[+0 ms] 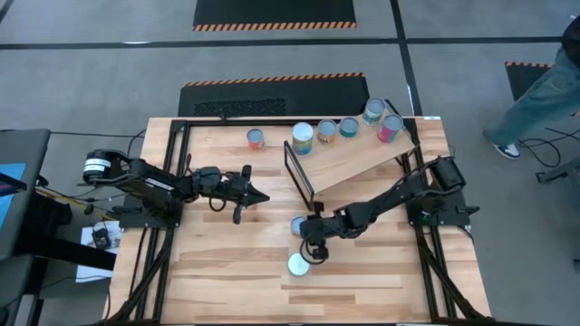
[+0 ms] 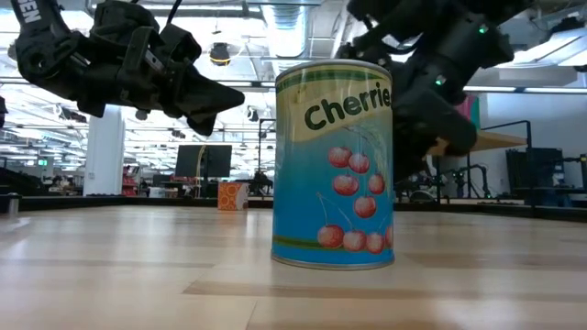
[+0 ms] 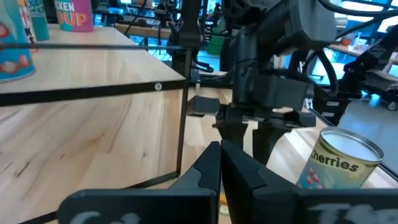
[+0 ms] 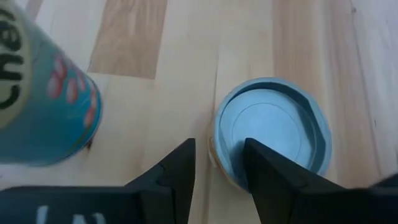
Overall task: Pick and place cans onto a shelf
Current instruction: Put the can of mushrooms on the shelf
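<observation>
Plywood shelf: five cans; table: three.

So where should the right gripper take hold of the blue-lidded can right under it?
Grip the blue-lidded can across its round side wall, coming straight down. It stands upright, lid up, and the right gripper hangs above its edge, fingers apart. The cherries can stands clear beside it.

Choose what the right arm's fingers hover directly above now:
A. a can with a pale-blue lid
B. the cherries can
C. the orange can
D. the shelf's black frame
A: in the right wrist view the right gripper hangs over the pale-blue-lidded can, with the cherries can off to one side.
</observation>
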You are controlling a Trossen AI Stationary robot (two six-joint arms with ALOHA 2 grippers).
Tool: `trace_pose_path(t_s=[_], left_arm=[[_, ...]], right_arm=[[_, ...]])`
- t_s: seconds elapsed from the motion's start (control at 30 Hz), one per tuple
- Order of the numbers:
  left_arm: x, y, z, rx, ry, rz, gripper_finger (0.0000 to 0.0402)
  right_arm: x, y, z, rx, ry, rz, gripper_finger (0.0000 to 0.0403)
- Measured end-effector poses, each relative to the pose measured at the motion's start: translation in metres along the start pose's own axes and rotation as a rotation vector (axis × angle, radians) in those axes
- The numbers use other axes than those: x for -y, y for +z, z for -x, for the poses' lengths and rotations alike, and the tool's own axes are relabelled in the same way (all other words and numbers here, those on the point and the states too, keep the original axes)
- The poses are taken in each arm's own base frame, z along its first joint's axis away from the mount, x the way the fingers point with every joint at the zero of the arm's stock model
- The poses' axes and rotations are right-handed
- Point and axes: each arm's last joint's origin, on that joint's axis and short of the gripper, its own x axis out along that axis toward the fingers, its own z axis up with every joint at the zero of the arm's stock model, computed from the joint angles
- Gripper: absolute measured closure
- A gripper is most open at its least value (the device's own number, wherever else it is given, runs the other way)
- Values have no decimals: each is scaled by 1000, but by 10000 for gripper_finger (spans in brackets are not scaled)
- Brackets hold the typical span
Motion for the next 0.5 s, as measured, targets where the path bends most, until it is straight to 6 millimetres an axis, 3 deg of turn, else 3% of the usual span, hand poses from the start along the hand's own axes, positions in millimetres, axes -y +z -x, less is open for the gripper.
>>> trace_pose_path(t_s=[0.23,0.5], left_arm=[[0,0,0,-4,0,3,401],[0,0,0,-3,0,3,401]], right_arm=[[4,3,-7,-8,-15,-5,285],[5,3,-5,-19,-11,-4,385]])
